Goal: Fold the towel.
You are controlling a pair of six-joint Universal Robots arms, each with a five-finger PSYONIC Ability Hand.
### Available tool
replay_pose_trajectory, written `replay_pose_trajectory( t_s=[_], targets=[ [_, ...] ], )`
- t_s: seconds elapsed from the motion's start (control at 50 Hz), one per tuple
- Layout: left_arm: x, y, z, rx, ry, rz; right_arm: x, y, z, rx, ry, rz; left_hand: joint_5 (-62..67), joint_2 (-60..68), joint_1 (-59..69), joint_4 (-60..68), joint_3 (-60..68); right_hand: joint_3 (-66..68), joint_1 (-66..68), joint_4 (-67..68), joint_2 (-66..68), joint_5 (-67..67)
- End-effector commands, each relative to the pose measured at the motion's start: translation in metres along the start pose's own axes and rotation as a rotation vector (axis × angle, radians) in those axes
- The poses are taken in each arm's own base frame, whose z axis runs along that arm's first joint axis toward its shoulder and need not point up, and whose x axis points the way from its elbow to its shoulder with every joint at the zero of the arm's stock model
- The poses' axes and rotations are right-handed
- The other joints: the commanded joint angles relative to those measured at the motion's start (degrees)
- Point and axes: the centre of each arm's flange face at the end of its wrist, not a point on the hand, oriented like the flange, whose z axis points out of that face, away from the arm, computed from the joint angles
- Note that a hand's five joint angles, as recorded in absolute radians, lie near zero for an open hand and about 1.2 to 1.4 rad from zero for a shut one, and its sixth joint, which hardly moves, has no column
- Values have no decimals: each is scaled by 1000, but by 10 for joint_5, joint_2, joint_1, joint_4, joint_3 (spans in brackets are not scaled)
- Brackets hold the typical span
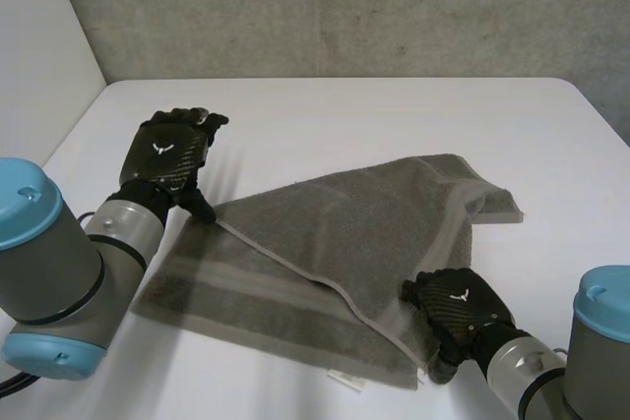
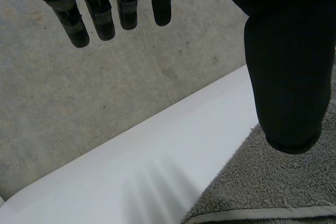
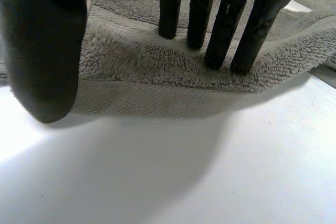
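Note:
A grey towel (image 1: 345,233) lies on the white table (image 1: 394,115), its far layer folded over at a slant so a band-trimmed strip shows along the near left. My left hand (image 1: 167,154) hovers well above the towel's left edge (image 2: 273,182), fingers (image 2: 100,19) straight and spread, holding nothing. My right hand (image 1: 458,302) is at the towel's near right edge. Its fingers (image 3: 220,24) press down on top of the thick edge (image 3: 157,66) and its thumb (image 3: 47,51) meets the hem from the side. That edge is raised slightly off the table.
A grey concrete wall (image 1: 345,7) rises behind the table's far edge. Bare white tabletop lies beyond the towel and to its right. A small white label (image 1: 343,379) sticks out of the towel's near hem.

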Motion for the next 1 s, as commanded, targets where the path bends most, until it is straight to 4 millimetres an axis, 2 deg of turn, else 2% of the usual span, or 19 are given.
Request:
replay_pose_trajectory(
  t_s=[0.02,0.06,0.08,0.12,0.22,0.32,0.42,0.48,0.6,0.88,0.92,1.0],
  targets=[
    [0,2,0,6,-1,0,4,-3,5,40,22,-5,4,3,4,6,8,234,229,231,236,244],
    [0,2,0,9,-1,2,8,-6,7,64,42,-5,4,3,4,6,8,374,369,371,376,384],
    [0,3,0,15,-2,1,8,-6,7,64,43,-5,4,3,4,6,8,374,370,372,377,385],
    [0,3,0,17,-2,1,9,-9,7,75,48,-8,4,3,4,6,8,491,486,488,494,501],
    [1,3,0,15,-2,2,10,-12,7,86,53,-11,2,1,3,4,6,492,487,489,494,502],
    [2,11,1,-8,6,6,17,-27,3,144,73,-18,2,1,3,4,6,492,487,489,494,502],
    [5,24,3,-45,18,9,49,-59,-13,273,183,-13,2,1,3,4,6,492,487,489,494,502],
    [7,34,5,-72,32,7,56,-65,-16,301,192,-15,2,1,3,4,6,492,487,489,494,502],
    [11,49,8,-112,48,5,93,-82,-30,389,237,-10,6,4,6,7,9,492,487,489,494,502],
    [15,73,17,-169,59,3,130,-97,-48,428,300,70,21,19,21,22,25,492,487,489,494,502],
    [15,73,16,-175,60,3,143,-97,-51,442,335,124,21,19,21,22,25,492,487,489,494,502],
    [16,68,14,-172,76,-3,151,-95,-52,442,345,167,22,21,23,24,26,492,487,489,494,502]
  ],
)
